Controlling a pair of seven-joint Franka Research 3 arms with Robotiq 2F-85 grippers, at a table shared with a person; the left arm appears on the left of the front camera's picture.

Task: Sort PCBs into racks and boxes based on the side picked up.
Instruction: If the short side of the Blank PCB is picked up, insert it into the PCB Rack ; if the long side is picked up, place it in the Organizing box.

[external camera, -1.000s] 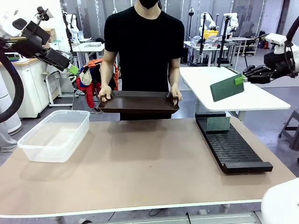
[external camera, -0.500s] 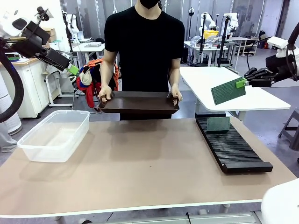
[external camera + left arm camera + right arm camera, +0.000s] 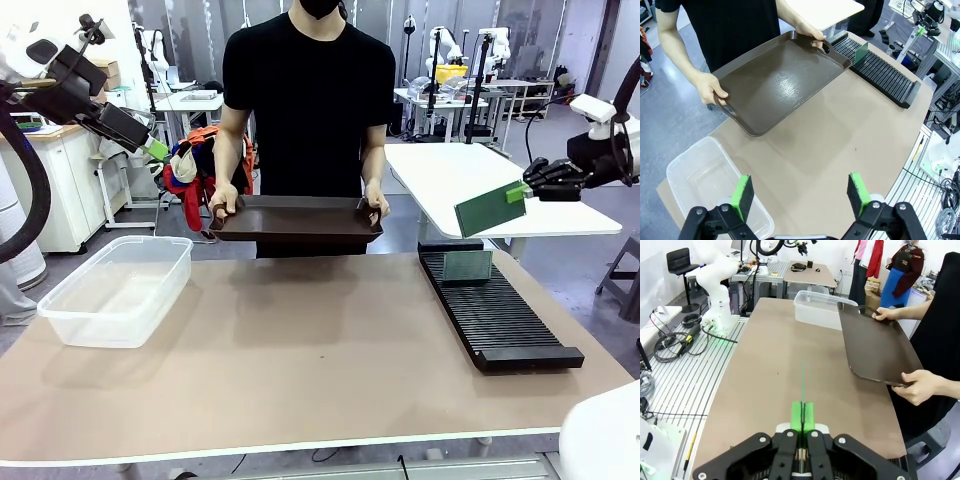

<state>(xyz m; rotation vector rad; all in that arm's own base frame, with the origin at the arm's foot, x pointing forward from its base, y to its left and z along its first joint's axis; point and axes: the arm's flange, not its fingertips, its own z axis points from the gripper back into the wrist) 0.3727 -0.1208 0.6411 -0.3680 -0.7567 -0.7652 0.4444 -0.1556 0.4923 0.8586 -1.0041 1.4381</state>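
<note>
The right end effector (image 3: 524, 189) pinches a green PCB (image 3: 489, 210) by one short edge, high above the counter (image 3: 300, 360); the black rack (image 3: 495, 315) lies below and slightly left of it, long axis running toward the robot; the left end effector (image 3: 802, 192) hangs spread, far off; no readable writing.

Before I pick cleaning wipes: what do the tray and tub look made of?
Tray: dark brown, probably moulded plastic, semi-gloss; light glares off its middle. Tub: clear, slightly cloudy plastic; the table shows through its walls.
</note>
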